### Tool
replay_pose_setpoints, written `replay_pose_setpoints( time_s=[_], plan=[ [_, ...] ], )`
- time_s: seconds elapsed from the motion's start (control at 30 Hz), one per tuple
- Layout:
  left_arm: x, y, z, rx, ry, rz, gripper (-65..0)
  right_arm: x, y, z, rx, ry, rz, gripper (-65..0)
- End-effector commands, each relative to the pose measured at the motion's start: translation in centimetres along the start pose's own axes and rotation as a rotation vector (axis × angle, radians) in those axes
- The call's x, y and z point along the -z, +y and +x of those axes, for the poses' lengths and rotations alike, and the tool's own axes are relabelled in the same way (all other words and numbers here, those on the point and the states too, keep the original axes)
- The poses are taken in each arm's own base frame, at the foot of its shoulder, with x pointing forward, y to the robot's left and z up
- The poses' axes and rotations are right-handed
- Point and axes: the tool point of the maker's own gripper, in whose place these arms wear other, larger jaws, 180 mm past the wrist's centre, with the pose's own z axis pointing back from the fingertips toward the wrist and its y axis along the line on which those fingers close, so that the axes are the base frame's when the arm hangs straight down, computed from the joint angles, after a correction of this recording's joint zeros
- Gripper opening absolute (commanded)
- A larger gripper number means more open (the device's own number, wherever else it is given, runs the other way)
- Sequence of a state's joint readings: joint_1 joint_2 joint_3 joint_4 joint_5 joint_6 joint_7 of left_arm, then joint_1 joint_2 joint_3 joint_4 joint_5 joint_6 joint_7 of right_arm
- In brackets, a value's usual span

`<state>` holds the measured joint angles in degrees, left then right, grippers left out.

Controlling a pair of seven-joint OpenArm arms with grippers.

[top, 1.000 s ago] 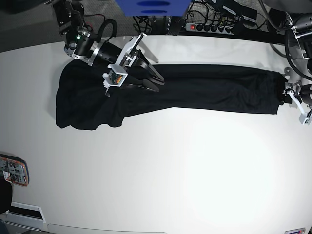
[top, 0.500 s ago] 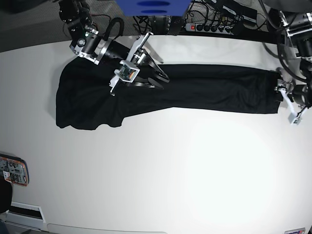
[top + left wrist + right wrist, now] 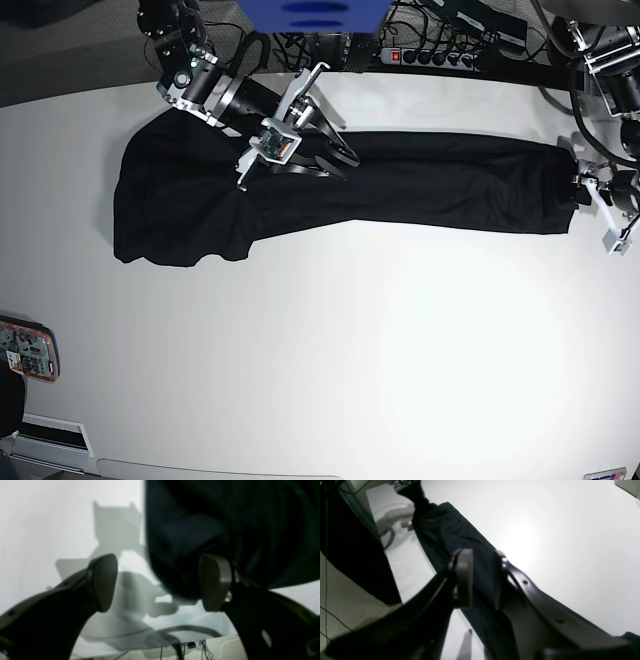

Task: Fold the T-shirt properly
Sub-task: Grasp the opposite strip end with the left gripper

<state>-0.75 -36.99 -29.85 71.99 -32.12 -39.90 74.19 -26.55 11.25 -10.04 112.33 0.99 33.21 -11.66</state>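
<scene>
The broad white desk (image 3: 350,340) is bare in the foreground apart from an orange-edged device (image 3: 25,350) at its near left edge. Farther back, the plain black short-sleeved cotton T-shirt (image 3: 400,185) lies flat as a long narrow band across the desk, wider and rumpled at the view's left end.

The left claw (image 3: 578,192) sits at the band's right end, pads spread wide. The wrist view shows one pad (image 3: 213,582) against the cloth edge and the other over bare desk, so nothing is pinched. Over the last second it swung in toward the cloth, then rose slightly.

The right claw (image 3: 335,160) hovers over the shirt's far edge, jaws partly closed with a gap, clasping nothing. It has drifted along the band and toward the desk's far side.

Both arms seem to be repositioning; the next fold appears not yet begun.
</scene>
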Motion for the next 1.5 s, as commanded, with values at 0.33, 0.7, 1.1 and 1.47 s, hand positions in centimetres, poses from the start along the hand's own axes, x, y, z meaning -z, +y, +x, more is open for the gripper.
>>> replay_pose_setpoints(
  time_s=[0.33,0.7,1.1,1.47],
  plan=[
    [-4.3,4.9,0.7,0.033,-0.034,0.128,-16.2,0.2,-0.2,1.0,-0.01,-0.025,0.005,-51.4],
    [-2.5,2.7,2.4,0.02,-0.133,0.066,-16.2,1.6,4.3,1.4,0.019,-0.047,0.137,-51.4],
    [3.8,-0.6,2.1,-0.105,-0.064,-0.124,-16.2,1.7,5.0,1.4,0.025,-0.044,0.155,-51.4],
    [3.6,-4.0,1.8,-0.064,-0.057,-0.207,-16.2,1.8,4.9,1.5,0.021,-0.047,0.155,-51.4]
  ],
)
